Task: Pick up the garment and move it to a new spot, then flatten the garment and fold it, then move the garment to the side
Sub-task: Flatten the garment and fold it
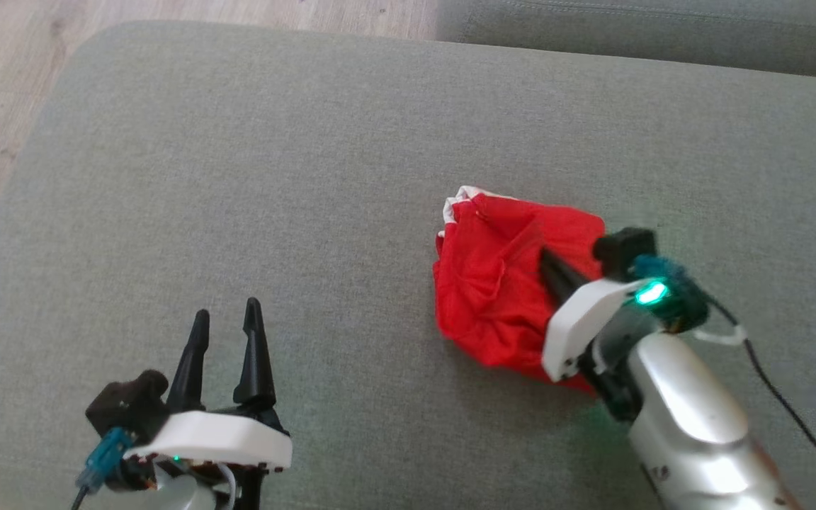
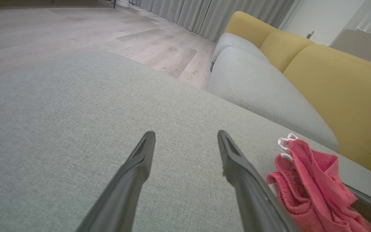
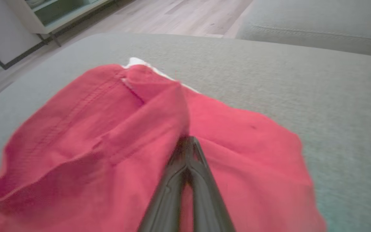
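The garment (image 1: 500,283) is a red piece of clothing with white trim, lying loosely folded on the grey cushion (image 1: 309,212), right of centre. My right gripper (image 1: 544,253) reaches into its middle with both fingers pressed together, pinching a raised ridge of the red cloth (image 3: 159,109). In the right wrist view the fingertips (image 3: 187,141) meet at that fold. My left gripper (image 1: 227,315) hovers open over bare cushion at the lower left, well apart from the garment (image 2: 311,180), nothing between its fingers (image 2: 143,151).
The grey cushion is broad, with wooden floor (image 1: 11,78) beyond its left and far edges. A second grey cushion (image 1: 649,28) lies behind, and a yellow sofa back (image 2: 333,83) stands past it. A black cable (image 1: 783,404) trails from the right wrist.
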